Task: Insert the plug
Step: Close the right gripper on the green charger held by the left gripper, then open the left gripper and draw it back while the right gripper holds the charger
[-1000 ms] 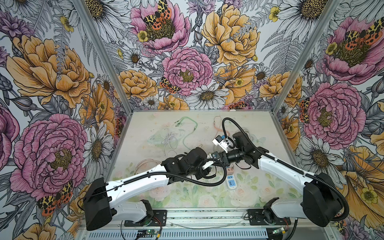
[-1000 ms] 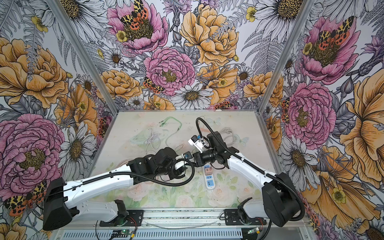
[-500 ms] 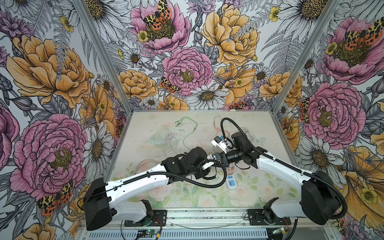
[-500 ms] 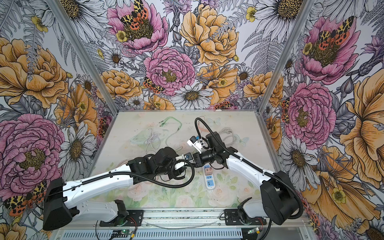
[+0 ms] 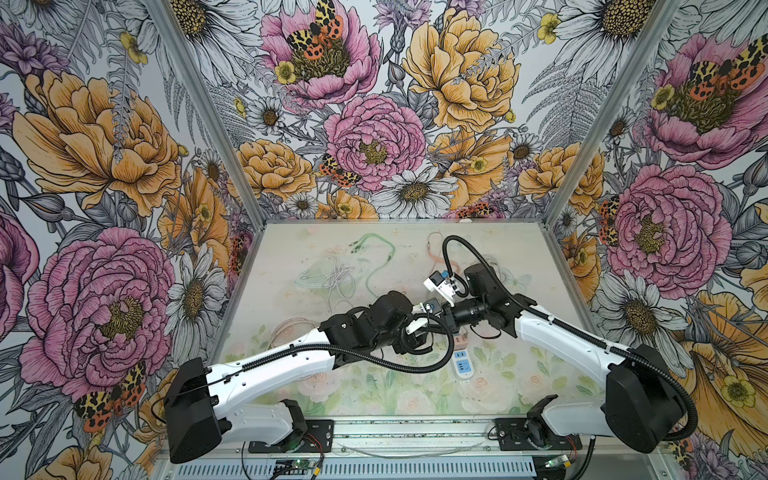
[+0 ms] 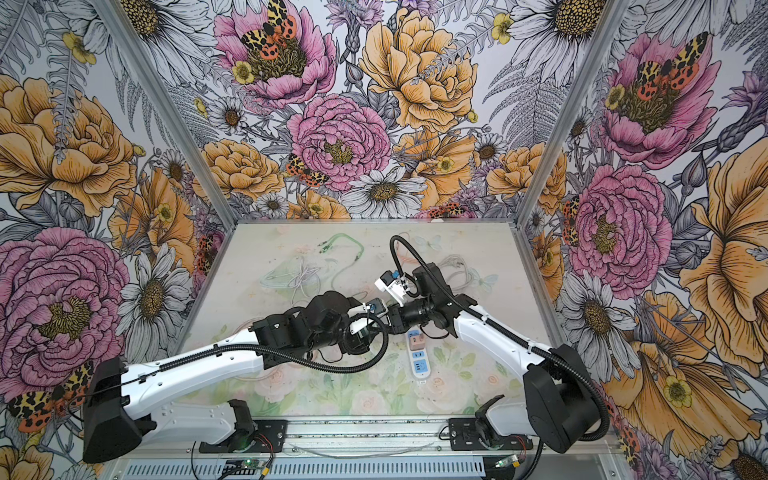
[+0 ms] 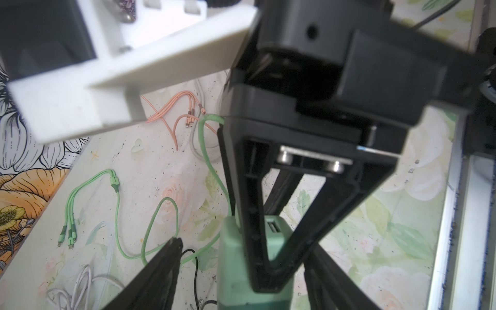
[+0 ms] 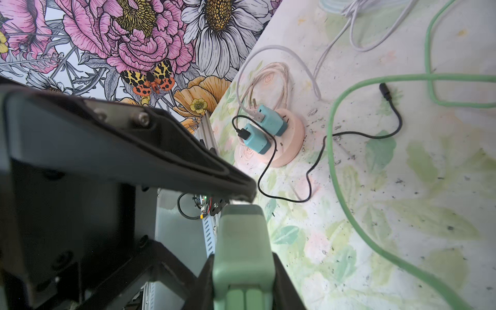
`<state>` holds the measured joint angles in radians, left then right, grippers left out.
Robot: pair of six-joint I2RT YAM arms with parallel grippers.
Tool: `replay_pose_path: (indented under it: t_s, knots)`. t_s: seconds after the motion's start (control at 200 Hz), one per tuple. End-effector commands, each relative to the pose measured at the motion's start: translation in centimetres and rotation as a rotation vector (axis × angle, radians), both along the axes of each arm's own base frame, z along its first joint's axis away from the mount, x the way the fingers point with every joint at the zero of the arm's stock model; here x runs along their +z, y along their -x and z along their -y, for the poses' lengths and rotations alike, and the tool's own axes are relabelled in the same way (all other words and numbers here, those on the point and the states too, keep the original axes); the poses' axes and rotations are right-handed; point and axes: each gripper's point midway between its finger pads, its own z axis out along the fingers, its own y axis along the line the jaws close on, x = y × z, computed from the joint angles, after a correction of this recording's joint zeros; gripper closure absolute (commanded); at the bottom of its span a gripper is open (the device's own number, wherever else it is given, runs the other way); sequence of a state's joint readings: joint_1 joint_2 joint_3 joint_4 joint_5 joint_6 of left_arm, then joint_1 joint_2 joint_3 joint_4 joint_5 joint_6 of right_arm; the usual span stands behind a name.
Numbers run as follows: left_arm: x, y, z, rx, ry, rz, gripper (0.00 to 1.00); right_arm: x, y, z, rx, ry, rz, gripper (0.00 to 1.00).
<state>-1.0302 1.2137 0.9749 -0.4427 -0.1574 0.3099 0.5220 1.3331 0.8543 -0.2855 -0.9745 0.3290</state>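
Now: hand-over finished, left has let go

Table (image 5: 291, 266): both arms meet over its middle. Left gripper (image 7: 243, 249): just gone from a narrow hold to wide. Right gripper (image 8: 241, 259): clamped narrow on the task's thing, sole holder. White power strip (image 5: 463, 368): lies on the table near the meeting point. Green plug (image 8: 241, 233): in the air between the right jaws, in no socket. Left fingers (image 7: 166, 265): stand off the plug, touching nothing visible. Judgement: insertion falls to the right arm; prongs not made out, so orientation unconfirmed. Left should back clear first.
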Motion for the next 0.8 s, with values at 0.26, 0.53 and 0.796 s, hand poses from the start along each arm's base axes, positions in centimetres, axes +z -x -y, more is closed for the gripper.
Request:
replay_pose_path:
  t_s: [0.26,0.53,0.796]
  knots:
    - [3.8,-2.7,-7.1,0.395,0.329,0.026,0.29,2.0,-0.6,1.7,-0.026,0.133,0.13,1.0]
    - [1.6,-1.8,-8.7,0.451,0.395,-0.087,0.32,3.5,-1.2,4.1,-0.032,0.339,0.252,1.0]
    - [-2.0,-1.2,-5.6,0.407,0.423,-0.277,0.34,3.9,1.0,5.3,0.024,0.445,0.384,1.0]
